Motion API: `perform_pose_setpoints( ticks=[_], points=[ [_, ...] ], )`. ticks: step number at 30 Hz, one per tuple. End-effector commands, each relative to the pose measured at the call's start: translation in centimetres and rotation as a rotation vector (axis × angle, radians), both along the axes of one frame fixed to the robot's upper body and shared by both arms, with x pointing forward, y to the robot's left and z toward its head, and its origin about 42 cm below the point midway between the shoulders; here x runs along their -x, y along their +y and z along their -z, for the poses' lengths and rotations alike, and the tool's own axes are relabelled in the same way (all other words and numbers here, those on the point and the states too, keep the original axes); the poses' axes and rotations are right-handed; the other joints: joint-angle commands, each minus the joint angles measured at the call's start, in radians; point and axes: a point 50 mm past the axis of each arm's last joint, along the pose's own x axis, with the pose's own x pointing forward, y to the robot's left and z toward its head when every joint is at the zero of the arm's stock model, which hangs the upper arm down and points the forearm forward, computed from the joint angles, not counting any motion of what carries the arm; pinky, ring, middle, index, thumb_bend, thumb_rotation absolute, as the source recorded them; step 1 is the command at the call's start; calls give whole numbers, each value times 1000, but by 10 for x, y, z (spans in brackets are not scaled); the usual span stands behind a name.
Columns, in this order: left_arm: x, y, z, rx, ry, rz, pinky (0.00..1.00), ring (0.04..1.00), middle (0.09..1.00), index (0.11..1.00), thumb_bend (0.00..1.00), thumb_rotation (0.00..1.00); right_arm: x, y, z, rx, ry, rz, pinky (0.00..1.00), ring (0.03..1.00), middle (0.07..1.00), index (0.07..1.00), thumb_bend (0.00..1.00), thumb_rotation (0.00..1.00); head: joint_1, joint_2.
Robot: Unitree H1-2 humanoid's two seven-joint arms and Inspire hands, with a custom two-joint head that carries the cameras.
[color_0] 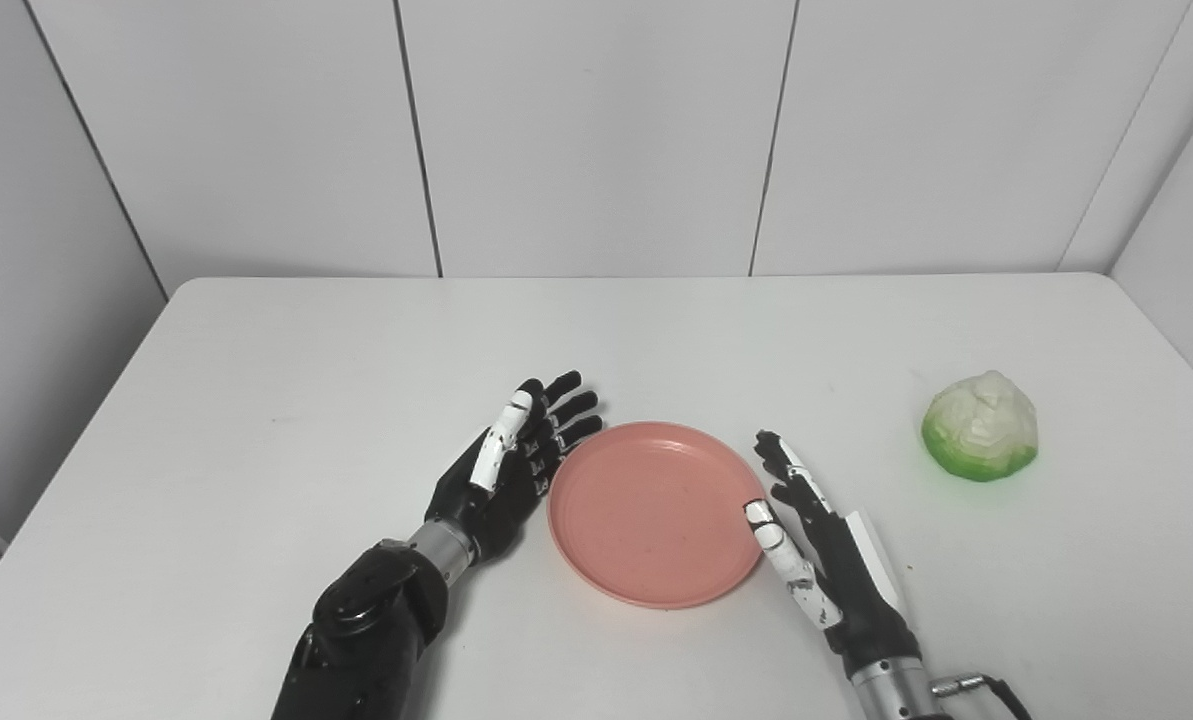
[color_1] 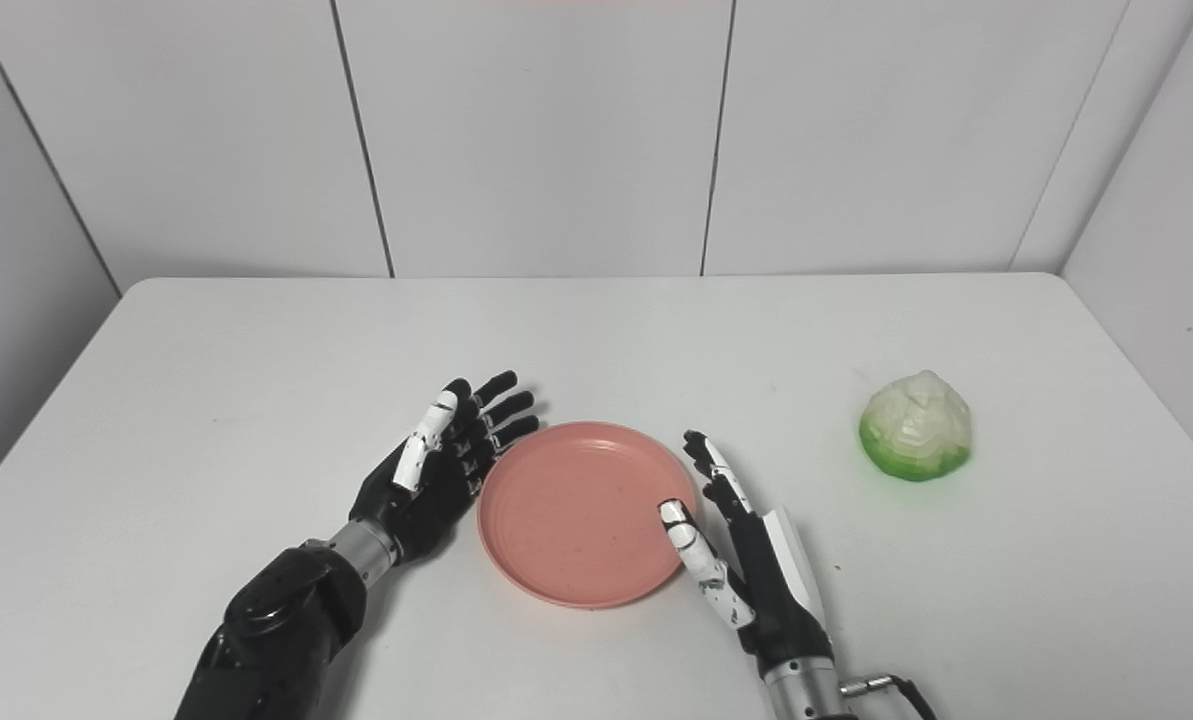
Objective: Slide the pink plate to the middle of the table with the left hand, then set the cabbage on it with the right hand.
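The pink plate [color_0: 653, 510] lies flat and empty on the white table [color_0: 306, 380], near the middle toward the front. My left hand [color_0: 511, 465] is open, fingers stretched, its palm beside the plate's left rim. My right hand [color_0: 816, 545] is open and empty just off the plate's right rim, thumb close to the edge. The cabbage [color_0: 981, 426], pale with a green base, sits on the table to the right, well apart from the plate and from my right hand. It also shows in the right eye view [color_1: 916, 426].
White wall panels [color_0: 596, 130] stand behind the table's far edge and along both sides. The table's right edge runs close past the cabbage.
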Motion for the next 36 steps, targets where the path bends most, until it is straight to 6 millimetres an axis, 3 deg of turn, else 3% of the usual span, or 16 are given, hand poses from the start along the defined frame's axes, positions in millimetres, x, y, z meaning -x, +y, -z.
perform_pose_setpoints(
  ticks=[1, 19, 25, 28, 36],
  points=[
    [2, 5, 6, -14, -10, -35, 926, 922, 936, 927, 412, 1000, -3, 7, -11, -17, -32, 10, 909, 939, 938, 938, 286, 1000, -14, -1],
    [0, 18, 26, -47, -55, -112, 940, 937, 947, 945, 431, 1000, -13, -9, -50, 36, -195, 83, 877, 936, 940, 935, 315, 1000, -119, -12],
    [-2, 23, 31, -49, -52, -131, 930, 928, 940, 934, 436, 1000, -21, -17, -71, 90, -296, 101, 883, 912, 920, 916, 311, 1000, -186, -27],
    [-4, 28, 35, -48, -47, -136, 921, 922, 935, 924, 449, 1000, -25, -21, -87, 121, -327, 120, 879, 922, 926, 922, 362, 1000, -213, -33],
    [-6, 41, 48, -32, -39, -132, 903, 910, 921, 912, 462, 1000, -30, -32, -116, 257, -402, 208, 840, 897, 917, 914, 324, 987, -290, -43]
  ],
)
